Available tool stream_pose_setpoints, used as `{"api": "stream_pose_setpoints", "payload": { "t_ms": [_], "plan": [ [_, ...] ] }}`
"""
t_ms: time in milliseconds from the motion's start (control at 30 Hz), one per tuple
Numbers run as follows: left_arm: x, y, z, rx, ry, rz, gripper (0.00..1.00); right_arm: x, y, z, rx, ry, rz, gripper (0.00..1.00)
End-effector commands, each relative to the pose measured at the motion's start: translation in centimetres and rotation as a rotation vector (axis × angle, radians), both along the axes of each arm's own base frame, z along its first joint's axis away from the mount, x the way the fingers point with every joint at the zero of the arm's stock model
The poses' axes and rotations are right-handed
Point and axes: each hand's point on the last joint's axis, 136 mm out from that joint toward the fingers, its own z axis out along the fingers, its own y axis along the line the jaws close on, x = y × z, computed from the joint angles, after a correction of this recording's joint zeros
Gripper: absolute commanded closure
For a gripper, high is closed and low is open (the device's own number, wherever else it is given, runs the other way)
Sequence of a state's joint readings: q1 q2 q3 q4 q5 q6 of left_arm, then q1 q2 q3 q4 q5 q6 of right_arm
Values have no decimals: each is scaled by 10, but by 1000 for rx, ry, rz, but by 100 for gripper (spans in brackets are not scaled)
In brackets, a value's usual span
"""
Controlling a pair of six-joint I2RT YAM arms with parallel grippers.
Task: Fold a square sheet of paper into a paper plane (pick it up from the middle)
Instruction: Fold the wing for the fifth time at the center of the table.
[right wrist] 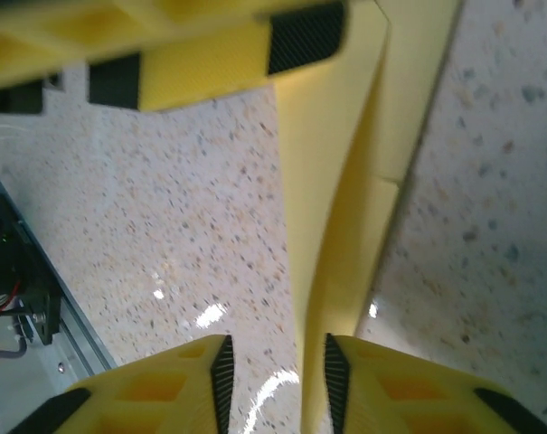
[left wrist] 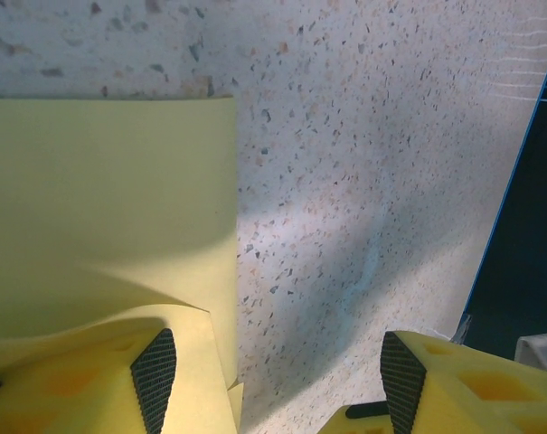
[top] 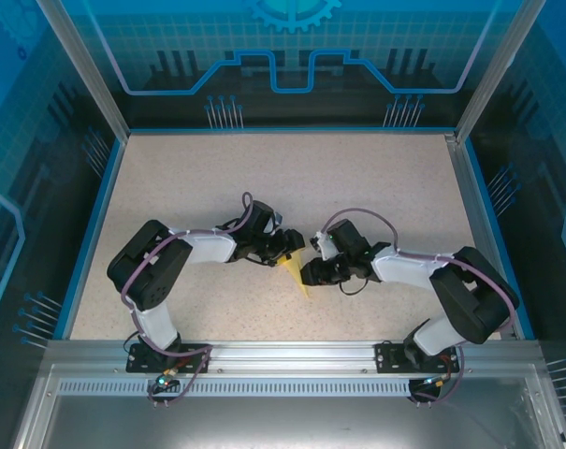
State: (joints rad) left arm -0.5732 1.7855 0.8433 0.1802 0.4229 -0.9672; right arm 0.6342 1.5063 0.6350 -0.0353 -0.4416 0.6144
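The speckled worktop (top: 217, 187) carries everything, and the left arm (top: 208, 248) and right arm (top: 409, 267) reach inward across it until their tips nearly meet.

The sheet of paper (top: 297, 279) lies on the worktop between the two tips. From above it shows as a narrow yellow wedge, just below the left end effector (top: 287, 248) and just beside the right end effector (top: 311, 272).

In the left wrist view the sheet (left wrist: 101, 199) lies flat ahead of the left end effector (left wrist: 278, 380) and off to one side. Its near part curls up into a raised fold beside one finger (left wrist: 154, 366). The jaws stand wide apart with bare worktop between them, so this end effector is released and grasps nothing.

In the right wrist view the paper (right wrist: 332, 181) is a long folded strip running straight away from the right end effector (right wrist: 275, 375). Its near end passes between the fingers, close against one pad (right wrist: 336, 380), while worktop shows between it and the other pad. The jaws stand slightly apart and are not clenched on the paper.
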Motion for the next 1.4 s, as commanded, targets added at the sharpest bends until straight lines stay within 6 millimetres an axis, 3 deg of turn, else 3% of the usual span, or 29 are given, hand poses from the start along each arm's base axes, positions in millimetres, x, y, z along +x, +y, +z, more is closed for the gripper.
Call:
{"api": "stream_pose_setpoints", "payload": {
  "t_ms": [0, 267, 500, 700, 900, 1367],
  "plan": [
    [0, -4, 2, -6, 0, -30, 35, 15, 7, 2, 13, -18, -29, 64],
    [0, -5, 3, -10, -1, -32, 35, 26, 17, -15, 26, 3, -49, 66],
    [0, -6, 9, -20, -11, -37, 34, 21, 12, -29, 6, 34, -56, 86],
    [5, -6, 38, -47, -93, -52, 30, 15, 4, -40, 18, 78, -87, 92],
    [7, -1, 62, -56, -176, -52, 27, 20, 6, -35, 94, 85, -113, 94],
    [4, 9, 40, -36, -148, -5, 28, 22, 7, -38, 182, 135, -159, 100]
  ]
}}
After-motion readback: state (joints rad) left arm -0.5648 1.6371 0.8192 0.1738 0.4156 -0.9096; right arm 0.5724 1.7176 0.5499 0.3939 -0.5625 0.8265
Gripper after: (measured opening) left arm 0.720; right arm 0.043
